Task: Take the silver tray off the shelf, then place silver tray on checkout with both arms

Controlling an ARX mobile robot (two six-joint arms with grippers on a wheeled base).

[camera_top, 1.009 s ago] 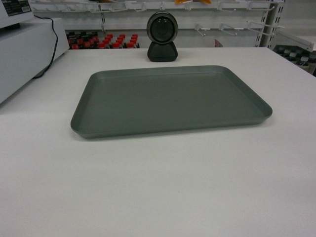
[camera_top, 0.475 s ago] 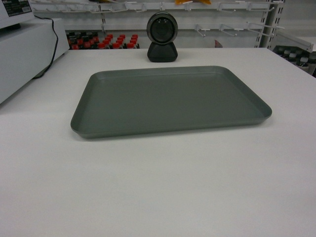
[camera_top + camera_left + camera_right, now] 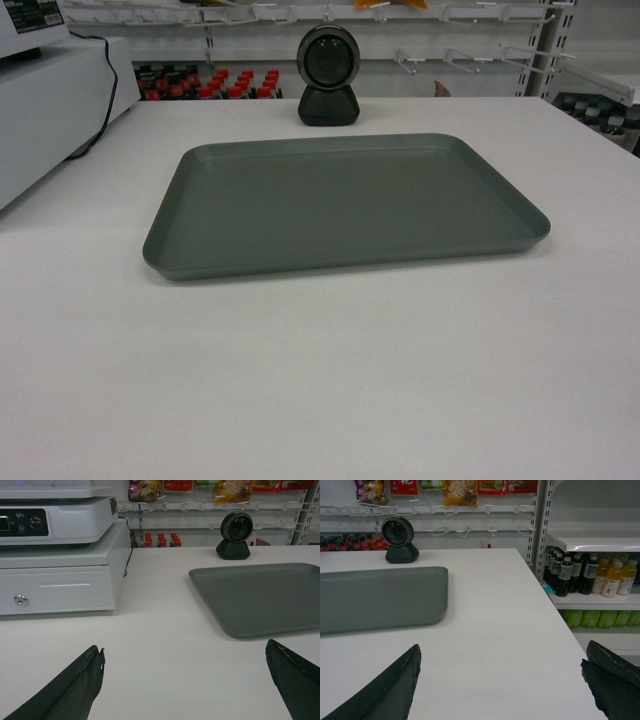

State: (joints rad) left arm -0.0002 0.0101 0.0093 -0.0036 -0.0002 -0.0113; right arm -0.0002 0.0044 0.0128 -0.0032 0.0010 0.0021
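Note:
The silver tray (image 3: 345, 200) lies flat and empty on the white checkout (image 3: 320, 380), with nothing touching it. It also shows at the right of the left wrist view as the silver tray (image 3: 260, 597) and at the left of the right wrist view as the silver tray (image 3: 377, 597). My left gripper (image 3: 185, 652) is open above bare tabletop, nearer than the tray's left front corner. My right gripper (image 3: 502, 652) is open too, over the tabletop to the right of the tray. Neither gripper appears in the head view. The shelf (image 3: 592, 540) stands right of the checkout.
A black round scanner (image 3: 328, 75) stands behind the tray. A white cash register with a drawer (image 3: 60, 565) sits on the checkout's left side, a black cable beside it. Bottles (image 3: 590, 575) fill the shelves past the checkout's right edge (image 3: 555, 615). Red-capped bottles (image 3: 210, 85) line the back.

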